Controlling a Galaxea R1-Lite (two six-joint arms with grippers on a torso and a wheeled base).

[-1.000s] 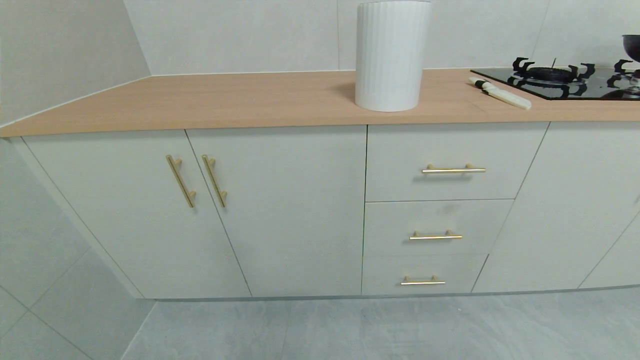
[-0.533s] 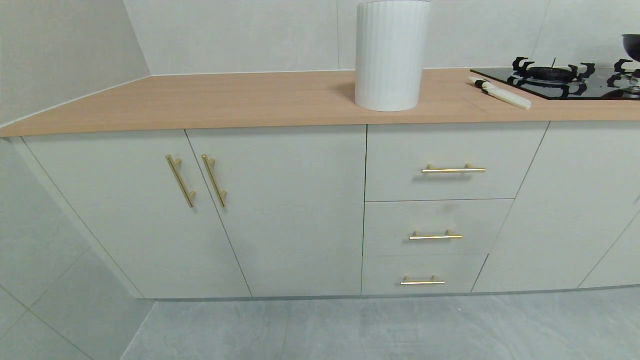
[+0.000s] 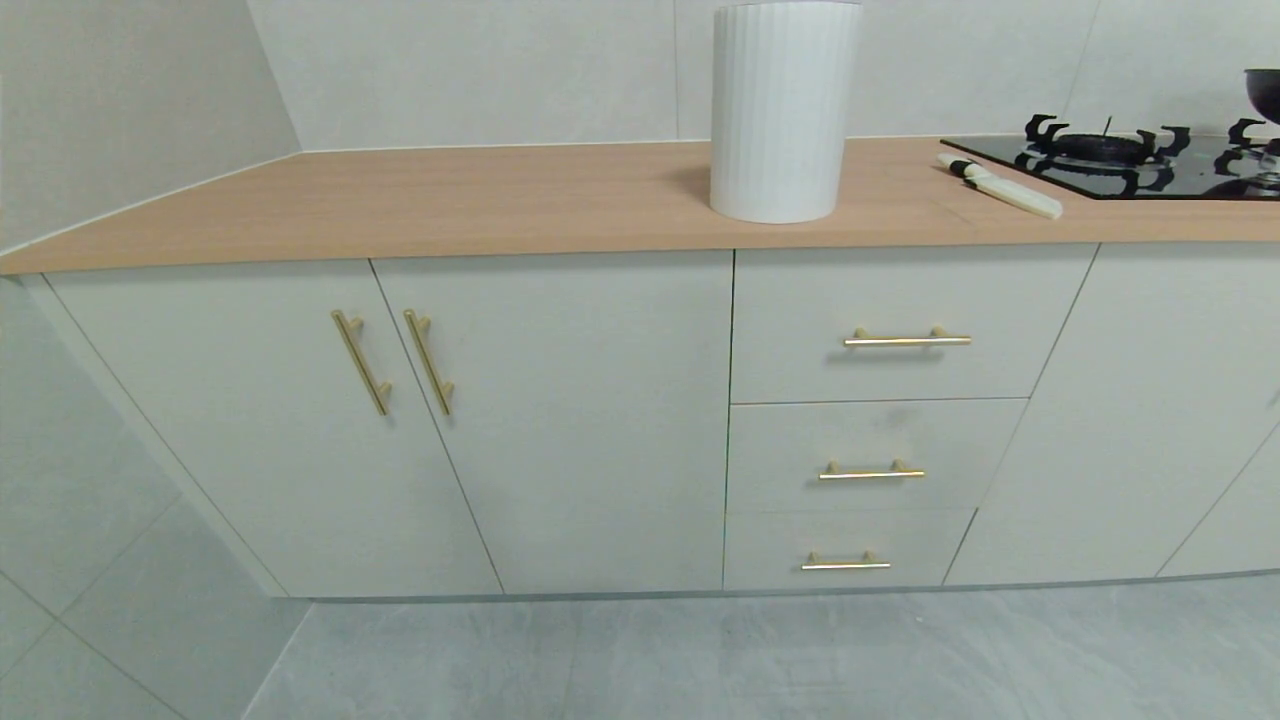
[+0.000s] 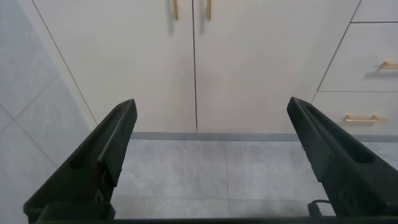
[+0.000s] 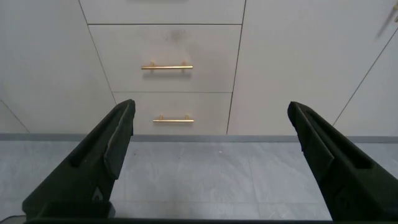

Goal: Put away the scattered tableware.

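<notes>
Grey floor tiles (image 3: 700, 650) are lying nearest, with the left gripper (image 4: 211, 106) and right gripper (image 5: 210, 106) hanging low over them, jaws spread wide. Beyond, cabinet doors (image 3: 400, 420) and drawers (image 3: 880, 400) are standing shut. On the wooden countertop (image 3: 450, 200), a white knife (image 3: 998, 186) is lying at three o'clock of a ribbed white canister (image 3: 782, 110), beside the gas hob (image 3: 1130, 160).

Tall white ribbed cylinder (image 3: 780, 110): top cut off at upper edge. Black glass hob (image 3: 1150, 183): runs off right edge. Dark round object (image 3: 1262, 92) there: partly cropped, unidentifiable.
</notes>
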